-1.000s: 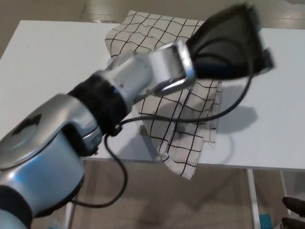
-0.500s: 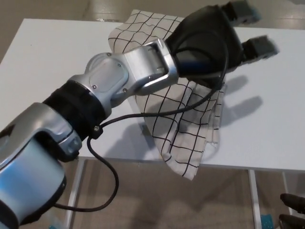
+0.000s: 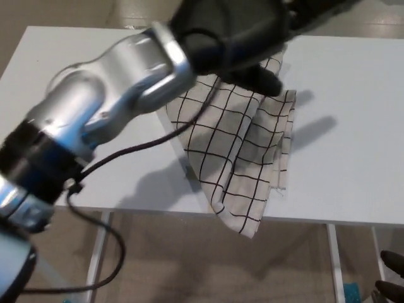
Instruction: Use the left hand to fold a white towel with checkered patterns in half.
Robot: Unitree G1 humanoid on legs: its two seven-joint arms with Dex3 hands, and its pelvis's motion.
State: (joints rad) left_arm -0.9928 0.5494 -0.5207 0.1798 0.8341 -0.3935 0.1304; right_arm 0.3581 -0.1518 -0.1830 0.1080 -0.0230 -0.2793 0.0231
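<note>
Fingers of the robot's left hand are blurred and partly cut off by the top edge of the frame, so it cannot be told whether they are apart or together; one dark fingertip points down just over the upper part of the towel. The hand, black and bulky, hangs above the far middle of the white bench, and its silver forearm runs down and to the left across the picture to a black joint near the left edge. A black cable loops from the forearm, crosses the left side of the towel and drops past the near edge of the bench.

The towel, white with a thin black check, lies in loose lengthwise folds on the middle of the bench. Its far end is hidden behind the hand. Its near corner spills over the near edge of the bench and hangs free above the floor. Grey shadows of the hand fall on the bench just right of the towel.

The right hand is mostly out of the picture. In the bottom right corner its dark fingertips show beside a bench leg.
</note>
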